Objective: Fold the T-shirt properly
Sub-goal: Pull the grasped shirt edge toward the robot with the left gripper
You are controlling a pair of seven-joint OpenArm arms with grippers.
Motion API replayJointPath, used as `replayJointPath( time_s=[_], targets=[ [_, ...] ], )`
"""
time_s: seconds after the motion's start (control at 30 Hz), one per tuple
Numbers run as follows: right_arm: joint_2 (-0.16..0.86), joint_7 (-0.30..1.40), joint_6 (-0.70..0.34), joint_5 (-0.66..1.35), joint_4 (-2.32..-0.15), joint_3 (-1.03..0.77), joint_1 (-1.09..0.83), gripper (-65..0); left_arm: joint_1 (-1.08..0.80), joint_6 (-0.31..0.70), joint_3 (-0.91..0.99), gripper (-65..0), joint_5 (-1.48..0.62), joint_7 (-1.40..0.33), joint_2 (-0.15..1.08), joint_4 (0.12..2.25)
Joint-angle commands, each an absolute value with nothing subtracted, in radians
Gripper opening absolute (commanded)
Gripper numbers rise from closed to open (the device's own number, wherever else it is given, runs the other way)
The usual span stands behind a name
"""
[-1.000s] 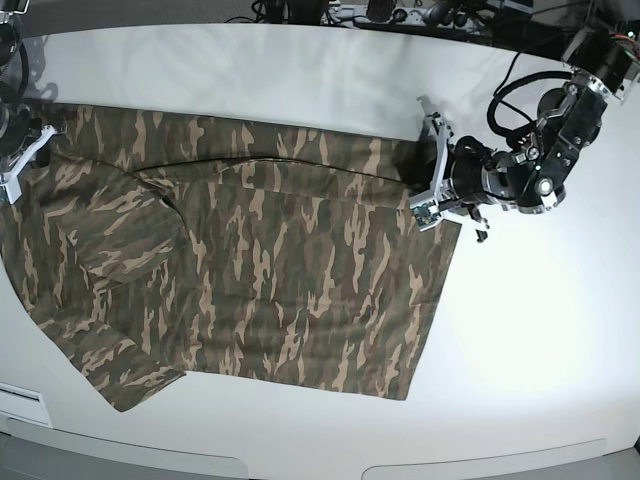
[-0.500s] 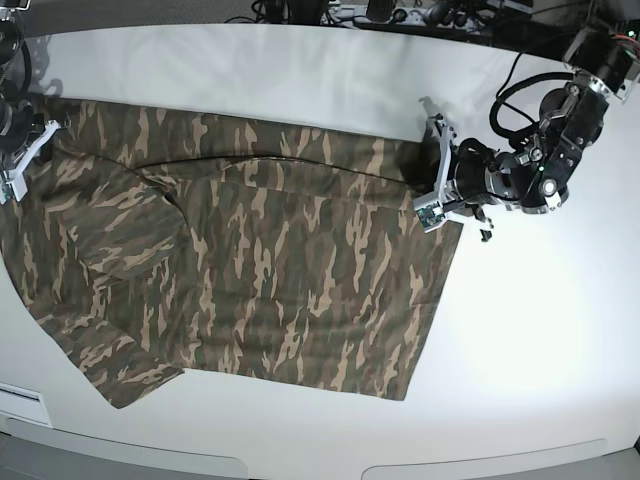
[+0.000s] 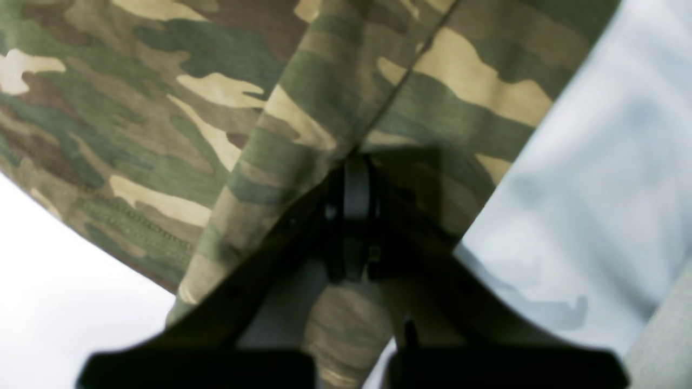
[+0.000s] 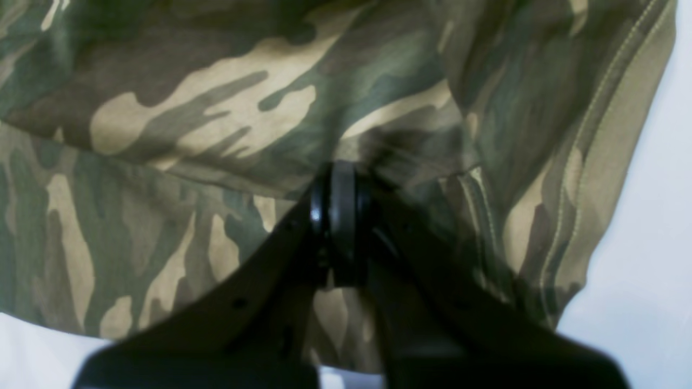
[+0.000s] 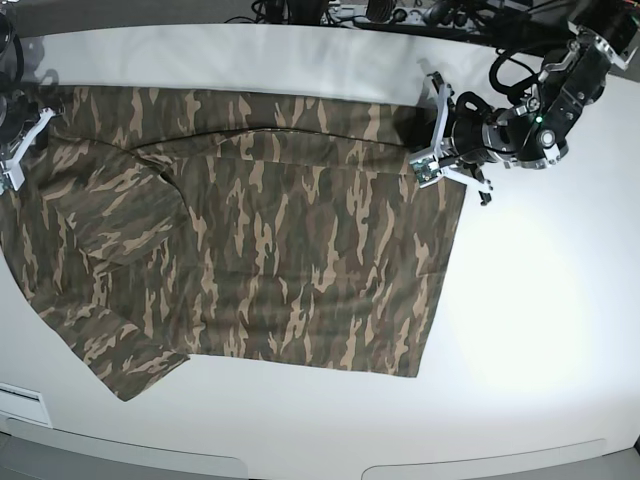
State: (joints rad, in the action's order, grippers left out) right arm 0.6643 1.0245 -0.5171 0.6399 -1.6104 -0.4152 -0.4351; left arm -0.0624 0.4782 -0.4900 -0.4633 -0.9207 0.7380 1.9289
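Note:
The camouflage T-shirt lies spread over the white table, one long side folded over along the far edge. My left gripper sits at the shirt's far right corner, shut on the cloth. In the left wrist view the fingertips pinch a ridge of the T-shirt. My right gripper is at the far left edge, shut on the shirt there. The right wrist view shows its jaws closed on a fold of the T-shirt near a stitched hem.
Cables and equipment run along the table's back edge. The table's front edge runs just below the shirt's lower hem. Bare white surface lies right of the shirt.
Both grippers have pulled the held edge of the shirt toward the far side of the table. The whole shirt has slid that way, and its far edge lies straighter.

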Motion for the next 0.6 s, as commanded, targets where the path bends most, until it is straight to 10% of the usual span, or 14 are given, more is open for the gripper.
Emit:
replayJointPath(
  time_s=[0.0, 0.57],
  targets=[
    [0.679, 1.068, -0.52, 0.622, -1.611, -0.419, -0.45, -65.0, -0.109, 0.501, -0.505, -65.0, -0.447, -1.033, 0.757, 1.928],
    [0.677, 1.08, -0.509, 0.635, -1.612, -0.419, -0.554, -65.0, -0.288, 0.454, -0.501, -65.0, -0.24, -1.021, 0.814, 2.089]
  ],
)
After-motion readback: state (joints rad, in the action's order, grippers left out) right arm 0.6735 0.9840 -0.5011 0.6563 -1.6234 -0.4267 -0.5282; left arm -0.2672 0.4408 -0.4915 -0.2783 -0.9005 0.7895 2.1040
